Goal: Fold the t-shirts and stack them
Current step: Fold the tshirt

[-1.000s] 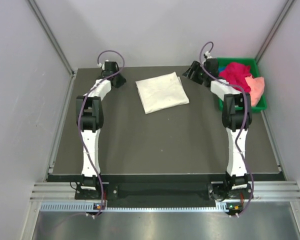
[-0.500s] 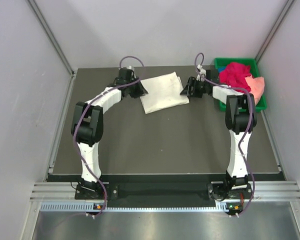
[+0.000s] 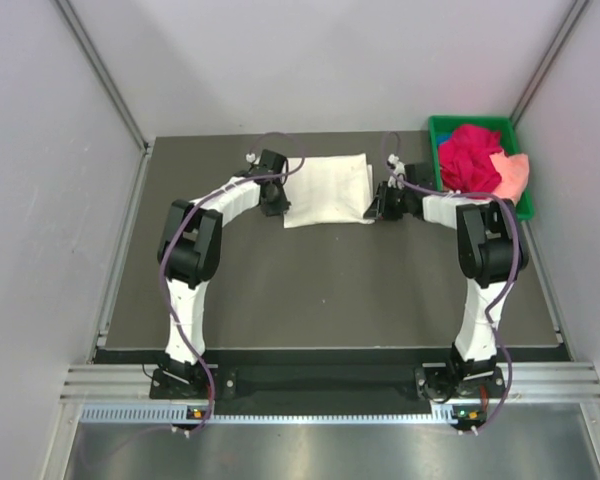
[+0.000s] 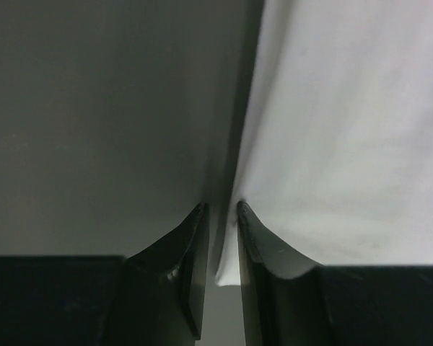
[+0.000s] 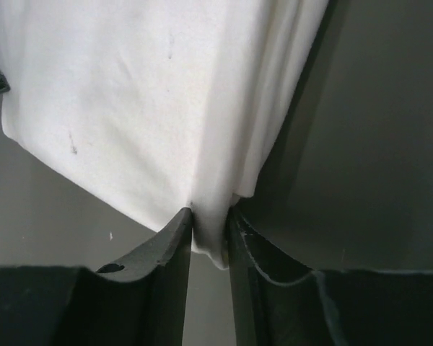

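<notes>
A folded cream-white t-shirt (image 3: 328, 189) lies on the dark table at the back centre. My left gripper (image 3: 279, 200) is part open at its left near corner; the wrist view shows a gap between the left finger and the white cloth. My right gripper (image 3: 375, 206) is shut on its right near corner, with the cloth (image 5: 144, 101) clamped between its fingers. A magenta-red t-shirt (image 3: 470, 155) lies crumpled in the green tray (image 3: 445, 125) at the back right. A peach-pink t-shirt (image 3: 517, 175) hangs over the tray's right side.
The dark table top (image 3: 320, 290) spreads in front of the shirt. Grey walls close the cell on the left, right and back. A metal rail (image 3: 320, 385) runs along the near edge by the arm bases.
Both arms moved toward the near side of the cream-white shirt and the right one closed on its right near corner. The shirt turned from a tilted lie to square with the table.
</notes>
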`<state>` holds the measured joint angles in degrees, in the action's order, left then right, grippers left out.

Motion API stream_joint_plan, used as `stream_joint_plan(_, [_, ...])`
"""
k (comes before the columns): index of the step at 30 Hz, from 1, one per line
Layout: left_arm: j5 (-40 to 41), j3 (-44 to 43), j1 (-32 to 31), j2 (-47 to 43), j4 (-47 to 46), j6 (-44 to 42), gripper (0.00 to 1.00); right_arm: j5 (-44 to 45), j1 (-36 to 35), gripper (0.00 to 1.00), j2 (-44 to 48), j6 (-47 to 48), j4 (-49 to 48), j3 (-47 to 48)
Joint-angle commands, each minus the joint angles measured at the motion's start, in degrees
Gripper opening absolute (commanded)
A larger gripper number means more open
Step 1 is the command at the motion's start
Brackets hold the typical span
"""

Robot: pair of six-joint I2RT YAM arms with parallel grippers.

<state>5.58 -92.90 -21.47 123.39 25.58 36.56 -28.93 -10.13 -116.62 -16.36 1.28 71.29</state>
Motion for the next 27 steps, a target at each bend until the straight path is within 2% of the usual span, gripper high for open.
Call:
stream_joint_plan(1, [7.78,-3.06,0.82,-0.17,8.42,-1.84,0.27,6.15,-0.24,0.28,4.11,-1.39,0.04,-1.59])
stream_joint_plan(3, [6.12,-6.49,0.82,-0.96,10.18,-2.28,0.28,8.09,-0.24,0.34,4.56,-1.05,3.63,-0.37])
stream_joint_plan(4, [4.89,-7.81,0.82,-1.14,10.45,-2.37,0.28,10.45,-0.24,0.41,4.99,-0.96,5.56,2.08])
stream_joint_plan(7, [-3.88,-13.08,0.82,-1.40,9.93,-2.02,0.29,14.15,-0.33,0.47,6.48,-2.17,12.25,6.22])
stream_joint_plan(8, [-10.79,-13.44,0.82,-1.23,8.10,-1.75,0.30,14.51,-0.33,0.49,7.01,-3.06,13.47,6.76])
stream_joint_plan(12, [-19.55,-13.26,0.82,1.67,0.70,1.23,0.30,12.23,-0.24,0.61,6.41,-4.21,11.38,9.56])
stream_joint_plan(17, [-18.67,-17.05,2.05,8.60,0.18,1.15,0.30,11.53,0.20,0.65,-2.18,-1.84,11.73,19.75])
stream_joint_plan(27, [-14.03,-17.40,3.19,13.98,-2.03,-0.95,0.31,6.26,1.95,0.66,-18.11,-2.79,9.54,37.33])
